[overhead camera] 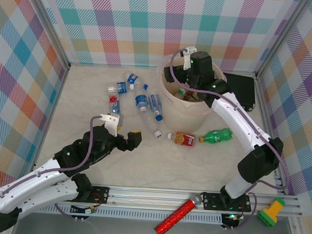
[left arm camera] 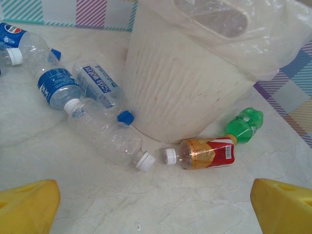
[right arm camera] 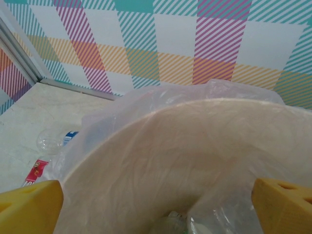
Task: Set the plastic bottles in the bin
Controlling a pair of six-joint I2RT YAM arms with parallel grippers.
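Note:
The beige bin [overhead camera: 180, 112] stands at the back centre with a clear liner. My right gripper [right arm camera: 156, 209] hangs open over its mouth, yellow fingertips [right arm camera: 29, 207] wide apart and nothing between them. A clear crushed bottle [right arm camera: 180, 225] lies at the bottom of the bin [right arm camera: 195, 146]. Several plastic bottles lie on the table left of and in front of the bin: blue-labelled ones [overhead camera: 141, 101], a red-labelled one [overhead camera: 184, 139] and a green one [overhead camera: 217, 136]. My left gripper [overhead camera: 133, 139] is open and well above the table. Just ahead of it lie a clear white-capped bottle [left arm camera: 105, 131] and the red-labelled bottle [left arm camera: 207, 152].
A flat black case [overhead camera: 242, 90] lies right of the bin. A red glittery tube [overhead camera: 178, 215] and a yellow-green flashlight-like item [overhead camera: 271, 212] rest on the front rail. Checked walls close in the left, back and right sides.

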